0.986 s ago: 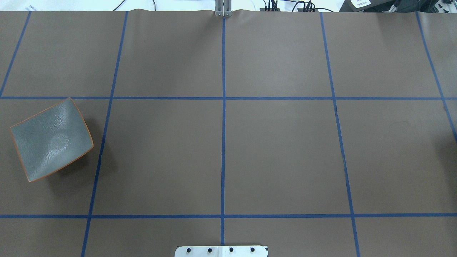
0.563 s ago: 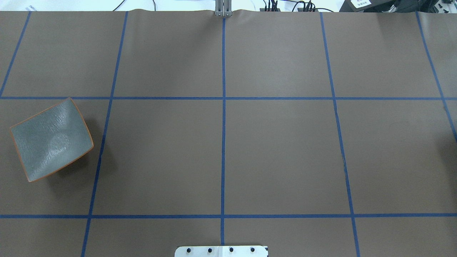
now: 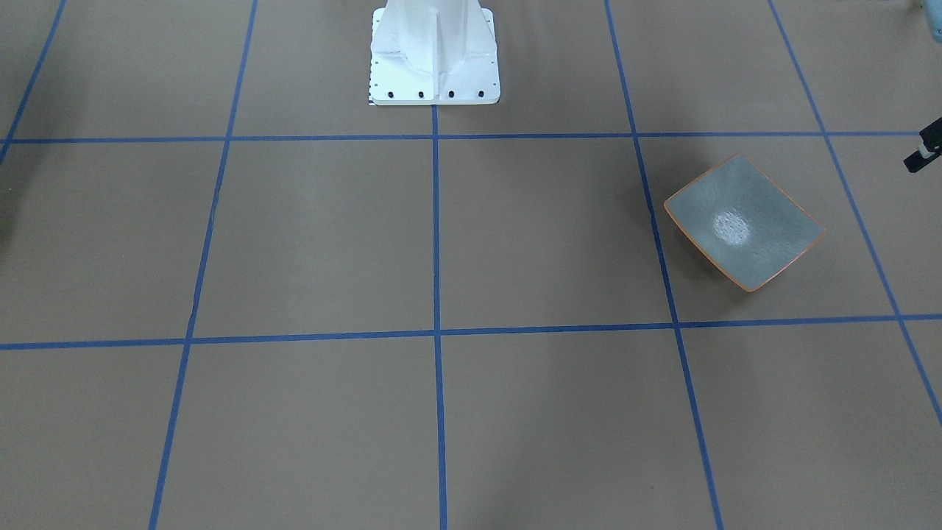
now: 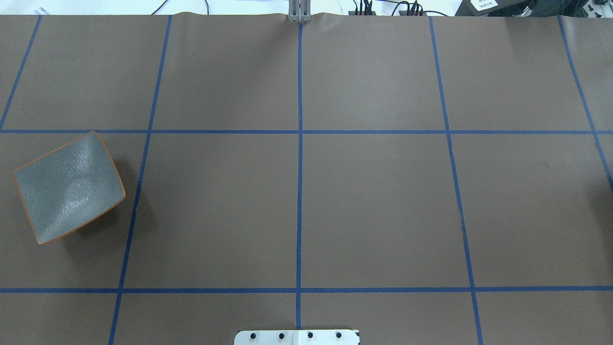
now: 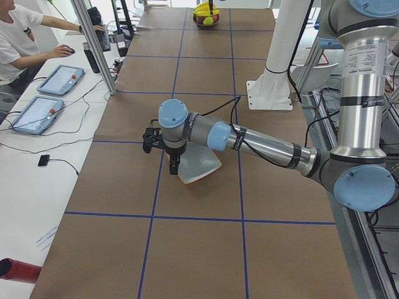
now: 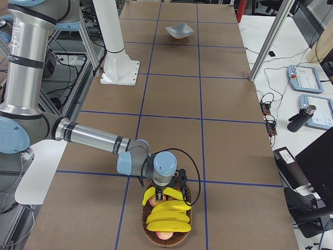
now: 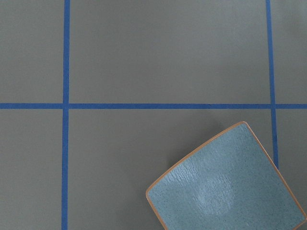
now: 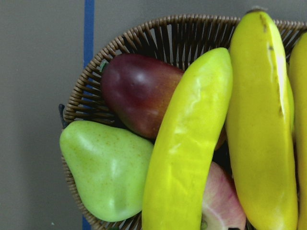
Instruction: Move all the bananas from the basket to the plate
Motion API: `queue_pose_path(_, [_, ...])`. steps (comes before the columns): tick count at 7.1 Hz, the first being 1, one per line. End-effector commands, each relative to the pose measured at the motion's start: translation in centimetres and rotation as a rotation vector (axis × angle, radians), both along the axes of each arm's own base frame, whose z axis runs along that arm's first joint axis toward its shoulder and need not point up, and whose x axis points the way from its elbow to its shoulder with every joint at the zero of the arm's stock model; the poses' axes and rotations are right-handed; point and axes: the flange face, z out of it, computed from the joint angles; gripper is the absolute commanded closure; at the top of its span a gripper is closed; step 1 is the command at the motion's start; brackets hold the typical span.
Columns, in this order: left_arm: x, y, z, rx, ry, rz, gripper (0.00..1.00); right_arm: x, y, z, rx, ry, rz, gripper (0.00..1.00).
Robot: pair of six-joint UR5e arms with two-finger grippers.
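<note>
The plate (image 4: 69, 187), grey-green with an orange rim, lies bare on the table's left side, seen at the right in the front view (image 3: 743, 221) and the left wrist view (image 7: 225, 184). From the left end, my left gripper (image 5: 175, 167) hangs well above the plate (image 5: 202, 167); I cannot tell its state. At the far right end stands the wicker basket (image 6: 184, 237) with several yellow bananas (image 6: 166, 208). My right gripper (image 6: 161, 195) hovers low over them, state not readable. The right wrist view shows at least three bananas (image 8: 187, 153) (image 8: 261, 120) close below, inside the basket (image 8: 144, 33).
A dark red fruit (image 8: 136, 91), a green pear (image 8: 103, 167) and a pink apple (image 8: 218, 201) share the basket. The white robot pedestal (image 3: 434, 51) stands at mid-table. A person (image 5: 19, 37) sits by tablets (image 5: 59, 78) beyond the table's far edge.
</note>
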Motion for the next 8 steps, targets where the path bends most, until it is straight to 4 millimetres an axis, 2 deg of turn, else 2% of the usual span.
queue_pose_path(1, [0.0, 0.1, -0.1, 0.002, 0.000, 0.000, 0.00, -0.1, 0.0, 0.3, -0.008, -0.006, 0.000, 0.26])
queue_pose_path(2, [0.0, 0.1, -0.2, 0.004, 0.000, 0.000, 0.00, -0.1, -0.2, 0.4, -0.008, -0.006, 0.000, 0.39])
queue_pose_path(4, [0.0, 0.2, -0.1, 0.002, 0.000, 0.000, 0.00, -0.1, -0.2, 0.4, -0.004, -0.006, -0.002, 1.00])
queue_pose_path(5, [0.0, 0.2, -0.1, 0.002, 0.000, 0.000, 0.00, -0.1, -0.6, -0.2, 0.009, -0.007, -0.003, 1.00])
queue_pose_path(6, [0.0, 0.2, -0.2, 0.004, 0.000, 0.000, 0.00, -0.2, -1.9, -1.5, 0.038, -0.022, -0.002, 1.00])
queue_pose_path(8, [0.2, 0.3, -0.4, -0.002, 0.038, 0.011, 0.00, 0.5, -2.2, -4.3, 0.081, -0.088, 0.025, 1.00])
